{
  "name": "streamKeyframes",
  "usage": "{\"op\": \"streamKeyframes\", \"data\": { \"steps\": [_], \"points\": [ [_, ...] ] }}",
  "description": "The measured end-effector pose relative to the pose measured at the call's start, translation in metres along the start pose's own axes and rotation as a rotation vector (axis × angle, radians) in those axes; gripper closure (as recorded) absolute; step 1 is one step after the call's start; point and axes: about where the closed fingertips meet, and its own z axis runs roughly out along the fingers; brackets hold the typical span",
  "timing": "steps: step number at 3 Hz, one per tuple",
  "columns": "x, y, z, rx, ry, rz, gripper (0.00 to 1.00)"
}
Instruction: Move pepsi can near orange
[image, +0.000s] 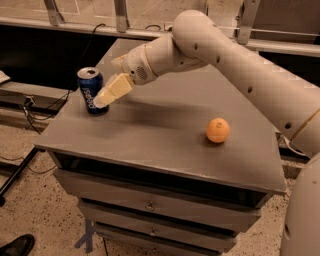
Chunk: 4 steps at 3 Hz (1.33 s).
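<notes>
The pepsi can (86, 86) is seen upright on the tabletop's (160, 137) left, well apart from the orange (218, 130), and the gripper (102, 99) beside it (open) should be put squarely around its middle, not bumped.

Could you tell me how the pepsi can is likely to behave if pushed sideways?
The pepsi can stands upright, tall and narrow, so a high push from the gripper, just at its side, could probably tip it. Once toppled, its round wall would likely roll on the flat table.
</notes>
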Motion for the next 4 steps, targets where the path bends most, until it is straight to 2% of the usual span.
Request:
{"op": "streamKeyframes", "data": {
  "steps": [1,2,3,4],
  "points": [
    [-0.006,0.002,0.025,-0.032,-0.046,0.015,0.0],
    [-0.01,0.003,0.04,-0.037,-0.081,0.011,0.14],
    [-0.009,-0.001,0.037,-0.01,-0.098,0.008,0.39],
    [-0.009,-0.01,0.017,0.039,-0.098,-0.005,0.61]
  ]
}}
